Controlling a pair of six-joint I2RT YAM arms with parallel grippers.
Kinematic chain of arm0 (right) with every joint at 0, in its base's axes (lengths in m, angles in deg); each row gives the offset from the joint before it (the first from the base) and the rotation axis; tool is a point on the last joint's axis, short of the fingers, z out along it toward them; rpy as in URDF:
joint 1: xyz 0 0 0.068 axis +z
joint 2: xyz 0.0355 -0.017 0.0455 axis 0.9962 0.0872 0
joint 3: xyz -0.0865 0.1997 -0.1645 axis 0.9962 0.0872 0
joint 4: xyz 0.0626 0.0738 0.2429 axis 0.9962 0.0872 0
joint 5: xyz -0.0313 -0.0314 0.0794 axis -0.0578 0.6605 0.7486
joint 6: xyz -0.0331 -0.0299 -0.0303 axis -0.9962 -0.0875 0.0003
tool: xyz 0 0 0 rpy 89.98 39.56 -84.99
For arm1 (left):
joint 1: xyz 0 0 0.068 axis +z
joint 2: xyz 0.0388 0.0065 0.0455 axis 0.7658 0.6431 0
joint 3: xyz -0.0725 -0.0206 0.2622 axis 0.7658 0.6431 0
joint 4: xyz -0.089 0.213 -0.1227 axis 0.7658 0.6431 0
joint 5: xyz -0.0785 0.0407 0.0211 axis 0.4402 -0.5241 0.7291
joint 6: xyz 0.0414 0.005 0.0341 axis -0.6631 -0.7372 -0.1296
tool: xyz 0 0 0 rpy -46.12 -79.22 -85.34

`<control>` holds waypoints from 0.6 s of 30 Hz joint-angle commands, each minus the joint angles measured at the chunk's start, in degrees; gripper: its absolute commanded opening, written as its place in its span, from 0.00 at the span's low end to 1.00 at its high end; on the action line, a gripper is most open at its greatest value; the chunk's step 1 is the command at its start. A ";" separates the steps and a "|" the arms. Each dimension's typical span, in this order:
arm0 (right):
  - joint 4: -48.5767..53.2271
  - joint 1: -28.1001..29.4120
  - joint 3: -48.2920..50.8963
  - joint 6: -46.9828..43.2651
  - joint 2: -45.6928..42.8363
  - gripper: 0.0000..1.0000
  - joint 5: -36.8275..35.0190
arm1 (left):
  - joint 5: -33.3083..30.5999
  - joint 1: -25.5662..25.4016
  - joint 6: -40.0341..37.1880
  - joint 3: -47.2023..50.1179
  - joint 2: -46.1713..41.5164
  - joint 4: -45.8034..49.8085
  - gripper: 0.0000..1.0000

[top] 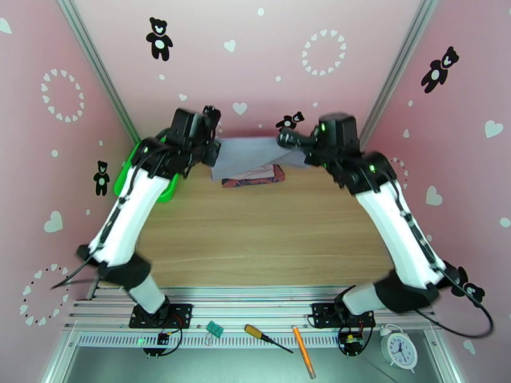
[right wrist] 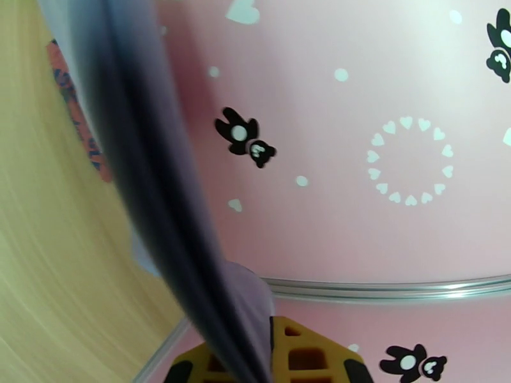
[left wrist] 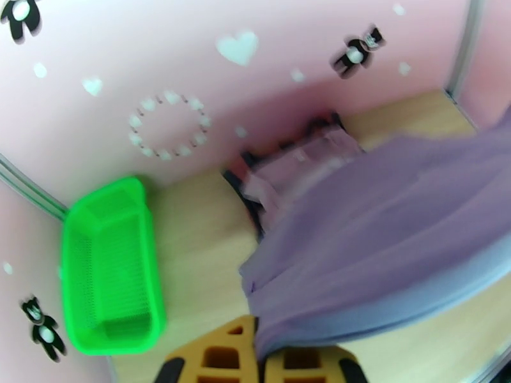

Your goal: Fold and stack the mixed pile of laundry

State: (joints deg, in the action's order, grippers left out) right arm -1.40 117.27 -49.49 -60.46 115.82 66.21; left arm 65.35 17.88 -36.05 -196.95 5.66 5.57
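One pale lilac shirt (top: 246, 157), stretched in the air at twelve o'clock of the table (top: 255, 237), each end pinched in closed fingers: left gripper (top: 214, 150) at its nine, right gripper (top: 285, 140) at its three. One rust-red top (top: 252, 178) flat beneath. Green basket (top: 128, 177) at ten. Handling, by judgement: hold both ends level and lower evenly, lest the fold skew.

Pink walls (top: 255, 59) with black bear stickers (top: 159, 37) and white hearts (top: 230, 45) enclose a light wooden table (top: 255, 237).
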 commanded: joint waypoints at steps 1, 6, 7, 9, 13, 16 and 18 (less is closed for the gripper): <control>0.03 3.85 13.49 7.60 -9.56 0.00 -2.64 | 0.65 -0.43 7.92 16.07 -8.45 -6.97 0.00; -1.58 18.09 38.14 26.68 -20.95 0.00 -5.66 | 4.32 -3.25 20.69 44.86 -16.83 -17.11 0.00; -1.41 21.01 42.01 31.47 -22.48 0.00 -6.32 | 4.86 -4.21 23.00 49.19 -18.11 -18.27 0.00; -0.95 25.77 47.94 38.84 -24.41 0.00 -6.87 | 5.25 -6.33 27.02 56.14 -20.89 -19.90 0.00; -5.74 33.56 53.58 38.85 -23.47 0.00 -7.15 | 5.74 -9.27 33.35 64.61 -26.88 -19.25 0.00; -3.10 33.48 50.17 36.42 -17.24 0.00 -10.54 | 5.33 -9.37 35.56 66.53 -29.46 -17.06 0.00; -2.79 32.69 48.25 32.94 -13.06 0.00 -12.76 | 4.27 -9.36 35.78 66.33 -29.17 -15.77 0.00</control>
State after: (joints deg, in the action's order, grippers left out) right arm -3.45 150.43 1.92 -26.49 99.08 58.14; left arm 71.05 8.61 -4.33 -130.77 -22.73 -9.97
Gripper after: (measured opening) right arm 0.055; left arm 0.080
